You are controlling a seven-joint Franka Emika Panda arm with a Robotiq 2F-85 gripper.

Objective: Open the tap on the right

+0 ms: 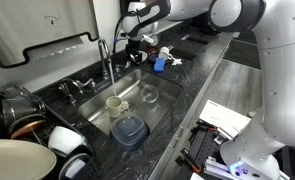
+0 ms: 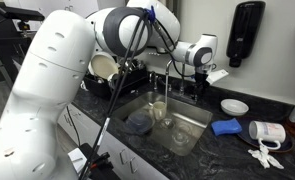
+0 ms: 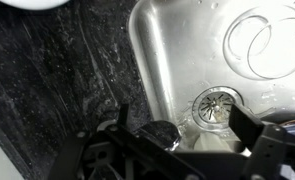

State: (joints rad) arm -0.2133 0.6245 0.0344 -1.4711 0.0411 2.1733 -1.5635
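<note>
No text, label, brand or number readable in any view. White sheets (image 1: 225,118) in an exterior view: any print too small to make out. Black wall dispenser (image 2: 247,32): any marking on it illegible.

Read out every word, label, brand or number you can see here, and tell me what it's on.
No text can be read.
Any print on the white paper sheets is too small and blurred.
The black wall dispenser shows no legible label.
</note>
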